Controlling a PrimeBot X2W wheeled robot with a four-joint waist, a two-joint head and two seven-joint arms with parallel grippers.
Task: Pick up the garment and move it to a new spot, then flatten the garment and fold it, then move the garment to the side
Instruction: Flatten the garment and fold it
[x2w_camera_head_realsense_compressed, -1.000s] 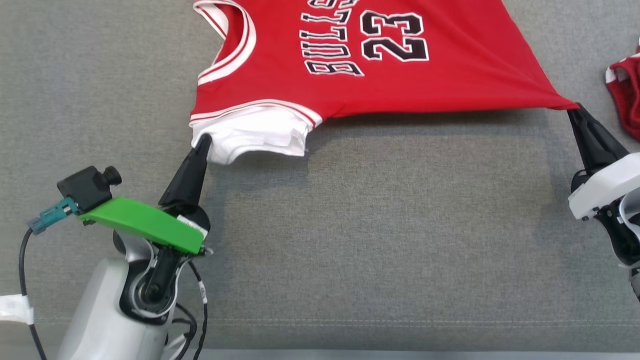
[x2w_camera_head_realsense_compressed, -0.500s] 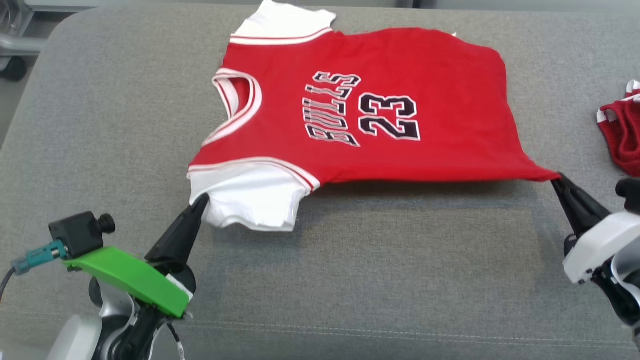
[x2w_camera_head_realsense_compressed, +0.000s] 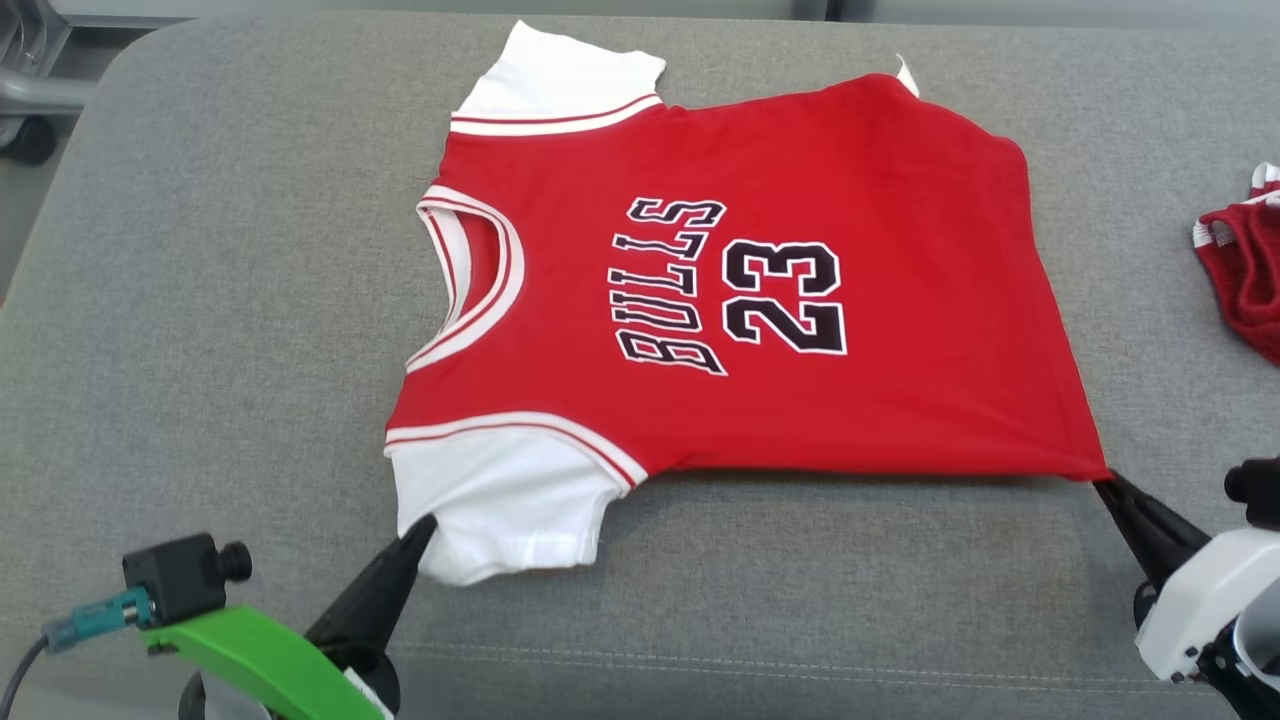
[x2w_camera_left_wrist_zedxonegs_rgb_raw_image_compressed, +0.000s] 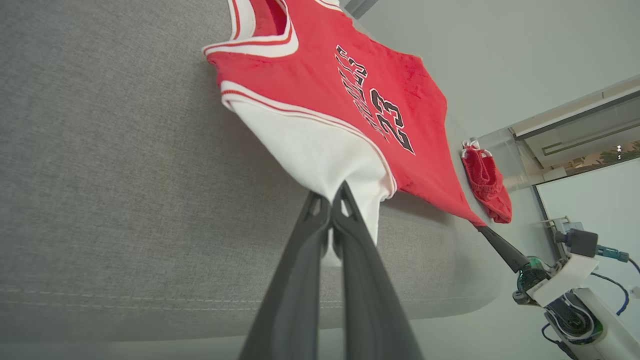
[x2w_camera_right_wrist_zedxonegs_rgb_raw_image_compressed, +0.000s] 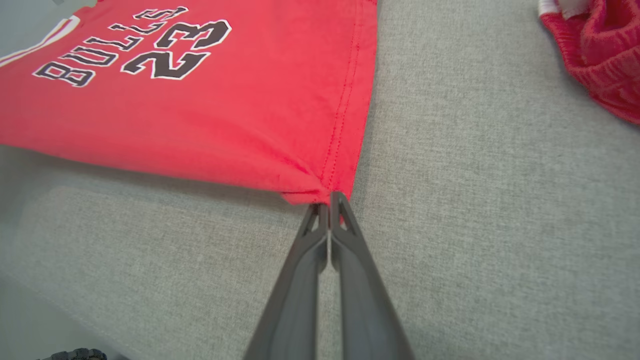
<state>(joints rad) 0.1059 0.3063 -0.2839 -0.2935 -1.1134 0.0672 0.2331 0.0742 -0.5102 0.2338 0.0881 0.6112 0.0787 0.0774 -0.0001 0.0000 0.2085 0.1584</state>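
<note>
Jersey (x2w_camera_head_realsense_compressed: 800, 400) spread number-side up on grey couch (x2w_camera_head_realsense_compressed: 200, 300). Left claw (x2w_camera_head_realsense_compressed: 426, 526) pinching its white sleeve (x2w_camera_head_realsense_compressed: 500, 500) hem, right claw (x2w_camera_head_realsense_compressed: 1101, 485) pinching red bottom corner. Crumpled red cloth (x2w_camera_head_realsense_compressed: 1245, 280) lies apart, right side.

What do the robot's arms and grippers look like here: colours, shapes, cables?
The left gripper and right gripper each have two long dark grey fingers tapering to a point. The left wrist carries a bright green plate with a small black camera, a teal connector and a dark cable. The right wrist has a white casing.
</note>
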